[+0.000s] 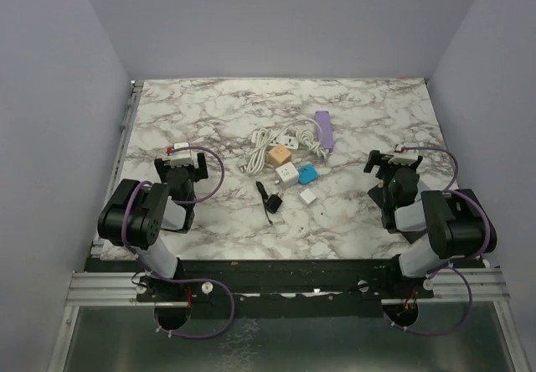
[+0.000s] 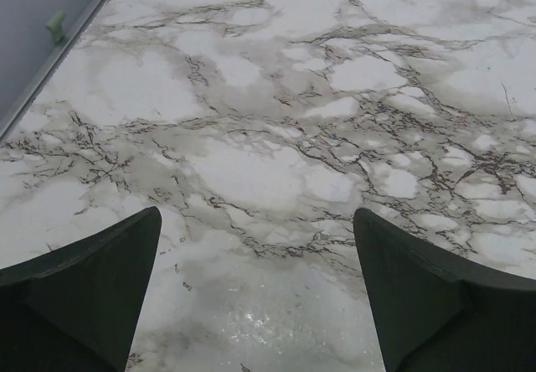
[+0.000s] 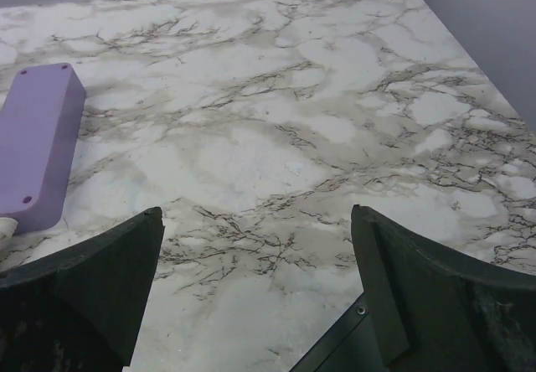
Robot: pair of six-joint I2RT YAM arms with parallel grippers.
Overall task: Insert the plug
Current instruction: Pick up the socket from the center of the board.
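Left tool (image 2: 255, 214) wide open, empty, right tool (image 3: 256, 211) likewise

Bright, even, diffuse light from overhead. Worktop (image 1: 209, 112) evenly lit, shadows soft and faint. Small glare patch on the marble low in the left wrist view. Wrist views sharp mid-frame; dark pincer fingers (image 2: 75, 305) at the bottom edge underexposed, slightly soft. Top view mildly wide-angle, walls (image 1: 50, 95) splaying outward.

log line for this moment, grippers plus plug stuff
left gripper: open, empty | right gripper: open, empty | purple power strip: untouched | black plug: lying loose, not inserted
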